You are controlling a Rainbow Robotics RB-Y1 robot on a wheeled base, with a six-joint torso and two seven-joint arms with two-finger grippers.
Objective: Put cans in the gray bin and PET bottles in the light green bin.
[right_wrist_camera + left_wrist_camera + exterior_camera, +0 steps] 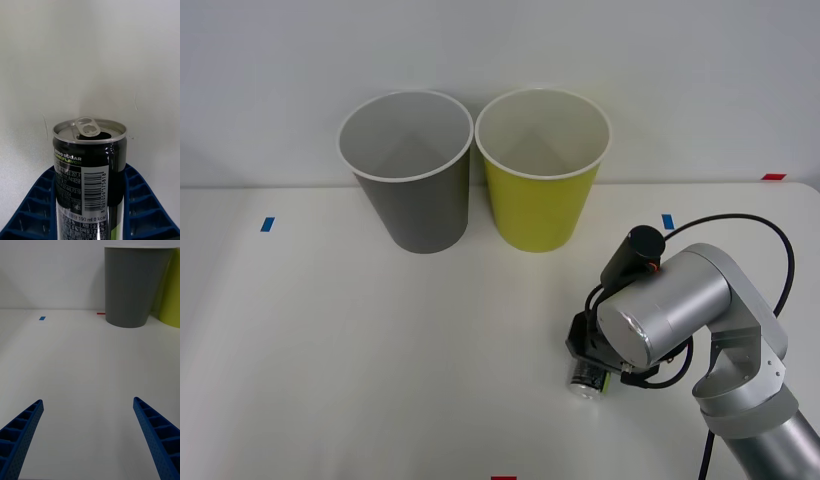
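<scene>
The small black aluminium drink can [87,176] is gripped by the right tool [90,210] at five o'clock on the white counter [330,350]; its opened tab is seen in the right wrist view, while the left tool [88,438] is spread open.

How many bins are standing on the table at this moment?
2. The gray bin stands at the far side of the table, left of centre; the light green bin stands upright immediately to its right, rims nearly meeting.
</scene>
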